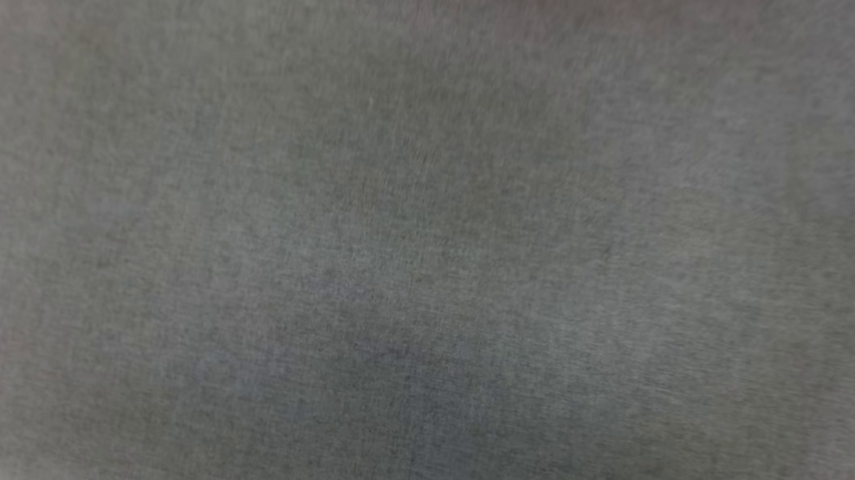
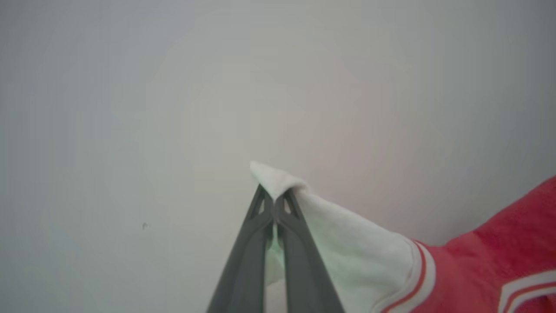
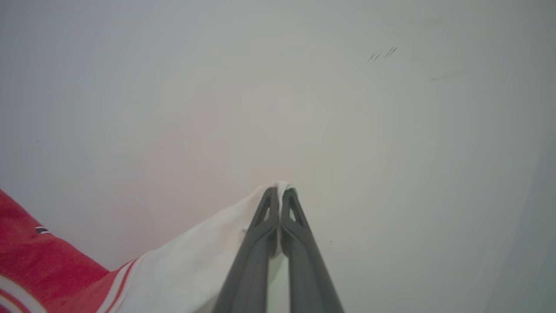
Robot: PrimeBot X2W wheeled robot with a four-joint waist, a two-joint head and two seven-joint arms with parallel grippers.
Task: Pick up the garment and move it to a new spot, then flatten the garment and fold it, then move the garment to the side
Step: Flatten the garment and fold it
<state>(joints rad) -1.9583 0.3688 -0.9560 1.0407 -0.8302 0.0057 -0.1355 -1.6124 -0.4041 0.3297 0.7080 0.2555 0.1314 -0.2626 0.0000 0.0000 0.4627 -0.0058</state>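
Check the left gripper at lower centre of the left wrist view. Its jaws are pinched together on a white sleeve of the jersey, and the red body trails to the lower right. In the right wrist view, the right gripper likewise clamps a white sleeve, with red cloth at the lower left. A pale surface lies behind.

Now: garment red at 4 o'clock, sleeve white, trim red-white striped. Both dark grey: left gripper, right gripper. Behind, surface plain pale grey, faint pink tint.
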